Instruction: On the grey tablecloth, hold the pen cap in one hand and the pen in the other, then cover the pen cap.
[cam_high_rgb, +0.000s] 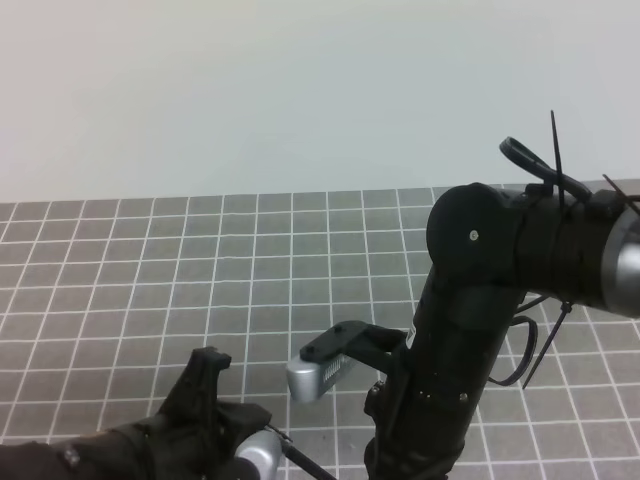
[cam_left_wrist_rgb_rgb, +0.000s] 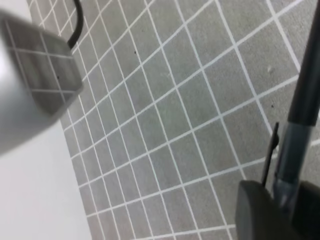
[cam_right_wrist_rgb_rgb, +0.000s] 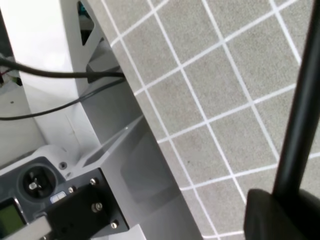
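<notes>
Above grey tablecloth (cam_left_wrist_rgb_rgb: 165, 115), left hand (cam_left_wrist_rgb_rgb: 280, 210) pinches pen cap (cam_left_wrist_rgb_rgb: 290, 150).

A plain pale wall (cam_high_rgb: 300, 90) stands behind the table; beside its edge a white frame (cam_right_wrist_rgb_rgb: 75, 75) with dark cables (cam_right_wrist_rgb_rgb: 50, 75), perhaps a controller (cam_right_wrist_rgb_rgb: 30, 190)

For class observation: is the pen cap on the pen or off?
On, apparently: the pen runs straight into the open end of the pen cap. How fully seated, cannot tell.
</notes>
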